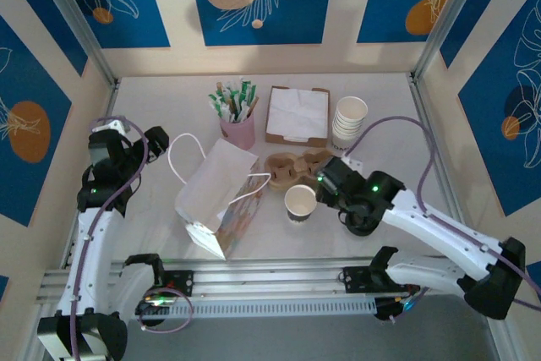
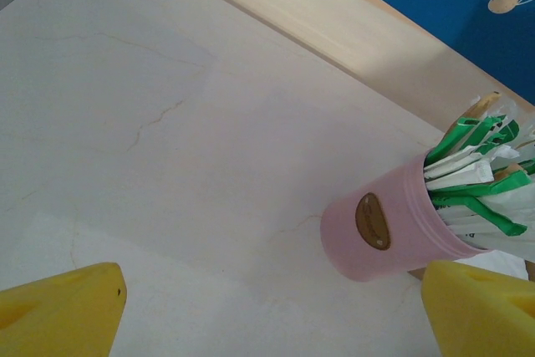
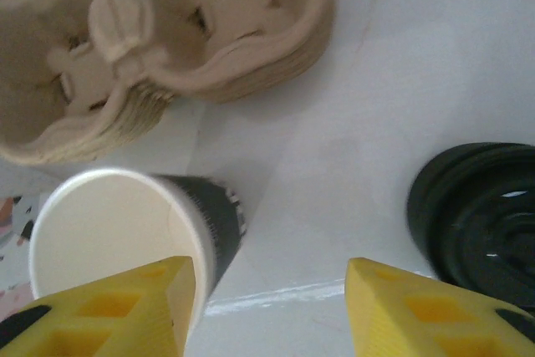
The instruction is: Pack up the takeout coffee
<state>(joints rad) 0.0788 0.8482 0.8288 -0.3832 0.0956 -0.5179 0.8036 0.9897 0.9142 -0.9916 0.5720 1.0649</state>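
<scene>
Nearest the arm bases, a white paper bag [image 1: 215, 200] with cord handles rests on the bench [image 1: 156, 95]. Just to its right stands the takeout coffee cup [image 1: 300, 201], upright, with a dark band round its wall, its mouth uncovered and pale inside.

The right hand [image 1: 326, 178] is moving well above the bench, just beside the cup on its far right. From the right wrist camera its yellow fingers [image 3: 125, 298] stand apart with bare bench between them. The cup is by the left finger; the two overlap in that view, so whether the finger touches the rim cannot be told. Over by the other finger lies a stack of black lids [image 3: 475, 215].

Just beyond the cup is a stack of moulded pulp carriers [image 1: 290, 166].

The left hand [image 1: 155, 139] hangs over the left side of the bench, near the bag's handle. Its fingers [image 2: 58, 307] are spread wide over bare bench, holding nothing.

Farther back stands a pink cup [image 1: 239, 130] stuffed with green and white wrapped sticks. To its right lie a flat box of white napkins [image 1: 297, 114] and then a stack of lidless white cups [image 1: 349, 122].
</scene>
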